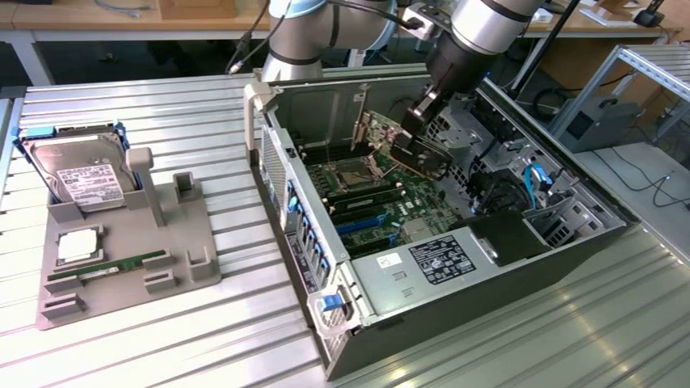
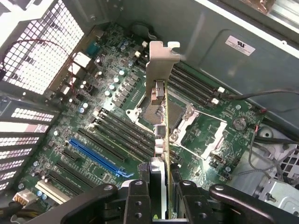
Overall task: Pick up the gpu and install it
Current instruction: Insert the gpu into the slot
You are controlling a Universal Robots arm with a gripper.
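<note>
Jaws: clamped on the gpu [image 2: 161, 70], a thin flat black expansion card with a long pale tan metal end bracket. In the wrist view it is seen edge-on, pinched between the two black fingers [image 2: 137, 196] of the gripper [image 2: 162, 182].

Position: in the exterior view the card hangs under the gripper inside the open grey tower computer case [image 1: 283, 174], toward its far end and above the green motherboard [image 2: 93, 107]. I see no contact between card and board.

Slots: the long blue expansion slot [image 2: 96, 156] and the black slots beside it are empty. The card's lower edge is not lined up over any of them, as far as I can judge.

Well apart at the exterior view's left, a grey plastic holder [image 1: 183, 267] carries a silver labelled hard drive [image 1: 84, 178] and a slim green memory stick [image 1: 108, 267].

Progress: pick-up done and card carried into the case. Alignment over a slot and seating are not yet done.
</note>
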